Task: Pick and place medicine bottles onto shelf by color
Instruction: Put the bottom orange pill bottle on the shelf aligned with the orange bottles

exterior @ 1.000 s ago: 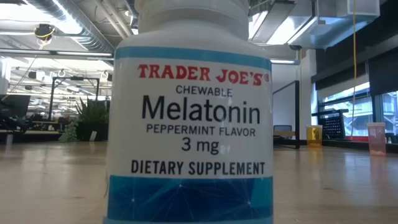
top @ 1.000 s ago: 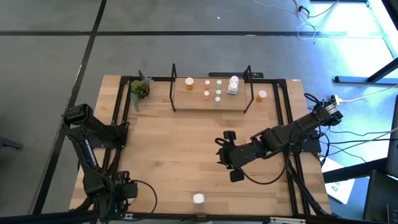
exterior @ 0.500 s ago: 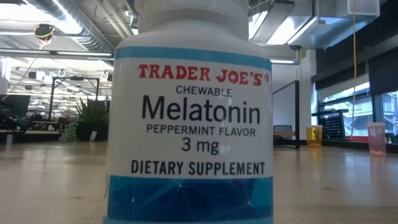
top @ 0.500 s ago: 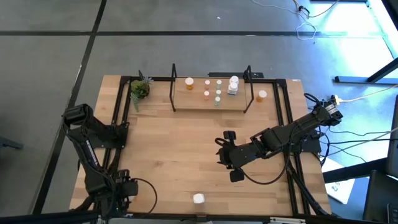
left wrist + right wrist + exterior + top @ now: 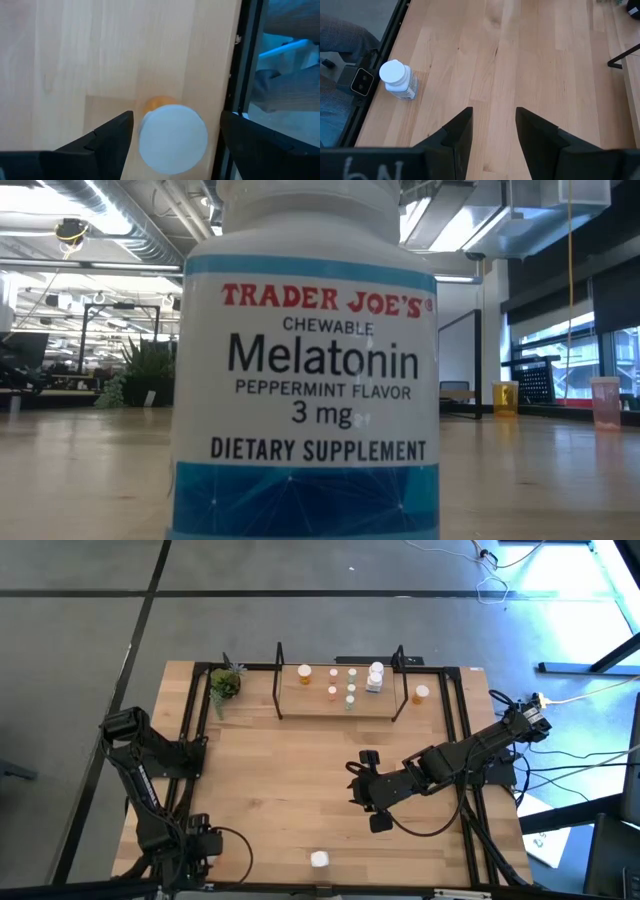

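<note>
White-capped melatonin bottle [image 5: 319,859], blue-white label, unmoved at table's near edge. Nothing shifted vs earlier. Left gripper [image 5: 175,137] wide, straddling orange white-capped bottle [image 5: 172,137]. Right gripper [image 5: 492,127] narrow, empty, mid-table.

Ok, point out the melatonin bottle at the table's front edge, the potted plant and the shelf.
melatonin bottle [image 5: 319,859]: high view, on its white cap.
potted plant [image 5: 224,684]: high view, on its green leaves.
shelf [image 5: 315,700]: high view, on a bare part of the wooden board.
</note>
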`<action>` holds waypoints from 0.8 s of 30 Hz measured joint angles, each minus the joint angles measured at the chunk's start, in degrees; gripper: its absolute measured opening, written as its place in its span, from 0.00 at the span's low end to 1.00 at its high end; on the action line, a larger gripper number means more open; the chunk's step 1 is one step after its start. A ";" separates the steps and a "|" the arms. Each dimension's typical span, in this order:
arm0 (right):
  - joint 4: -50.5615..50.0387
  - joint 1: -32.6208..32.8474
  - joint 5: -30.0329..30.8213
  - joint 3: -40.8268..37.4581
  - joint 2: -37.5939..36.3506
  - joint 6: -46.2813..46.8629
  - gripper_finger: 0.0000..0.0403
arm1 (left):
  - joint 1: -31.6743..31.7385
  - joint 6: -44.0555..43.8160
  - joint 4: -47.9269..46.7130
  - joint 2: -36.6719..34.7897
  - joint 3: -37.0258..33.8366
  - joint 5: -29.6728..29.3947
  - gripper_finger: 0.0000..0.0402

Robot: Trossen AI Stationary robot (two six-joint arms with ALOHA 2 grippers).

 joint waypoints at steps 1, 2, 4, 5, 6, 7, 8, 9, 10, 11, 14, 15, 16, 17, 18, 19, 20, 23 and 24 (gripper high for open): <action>0.02 0.00 0.00 0.02 0.00 0.03 0.38 | 0.00 0.00 0.16 0.01 0.00 0.00 0.73; 0.02 -0.01 0.00 0.01 0.00 0.03 0.38 | -0.01 0.00 0.21 0.01 0.00 0.00 0.73; 0.01 0.00 0.00 0.02 0.00 -0.02 0.38 | -0.01 -0.04 0.27 0.01 0.00 0.00 0.73; 0.00 -0.02 0.00 0.01 0.00 0.01 0.38 | 0.02 -0.06 0.34 0.00 0.00 0.00 0.73; 0.00 0.00 0.00 -0.01 0.00 0.03 0.38 | 0.02 -0.08 0.33 0.00 0.00 0.00 0.73; 0.01 0.00 0.00 0.00 0.00 0.03 0.38 | 0.02 -0.11 0.33 0.00 0.00 0.00 0.73; 0.02 0.00 0.00 0.00 0.00 -0.01 0.38 | 0.02 -0.11 0.34 0.01 0.00 0.00 0.73; 0.01 -0.01 0.00 0.00 0.00 -0.02 0.38 | 0.02 -0.11 0.32 0.02 0.00 0.00 0.73; 0.01 -0.02 -0.01 0.02 0.00 0.00 0.38 | 0.01 -0.11 0.32 0.02 0.00 0.00 0.73; 0.01 -0.01 -0.01 0.00 0.00 0.04 0.38 | 0.00 -0.11 0.32 0.02 0.00 0.00 0.73; 0.02 -0.01 0.00 0.02 0.00 -0.02 0.38 | 0.02 -0.19 0.32 0.01 0.00 0.00 0.73; 0.02 -0.02 0.00 0.00 0.00 0.00 0.38 | 0.01 -0.88 0.32 0.02 0.00 0.00 0.73; 0.02 -0.02 0.00 0.02 0.00 0.03 0.38 | -0.01 -2.26 0.31 0.02 0.00 -0.02 0.73; 0.02 -0.02 0.00 0.02 0.00 0.01 0.38 | 0.01 -3.99 0.35 0.00 0.00 0.00 0.73; 0.00 -0.02 0.00 0.01 0.00 -0.03 0.38 | 0.00 -5.36 0.43 0.01 -0.08 -0.01 0.73; 0.00 -0.01 -0.01 0.02 0.00 -0.02 0.38 | 0.00 -6.02 0.60 0.00 -0.34 -0.02 0.73; 0.02 -0.01 -0.01 0.01 0.00 0.02 0.38 | 0.02 -6.44 0.50 -0.01 -0.64 -0.02 0.73; 0.02 -0.02 0.00 0.02 0.00 -0.02 0.38 | -0.01 -7.60 1.06 -0.01 -1.69 -0.02 0.73; 0.01 0.00 0.00 0.02 0.00 -0.01 0.38 | 0.00 -8.00 1.32 0.01 -2.05 -0.01 0.73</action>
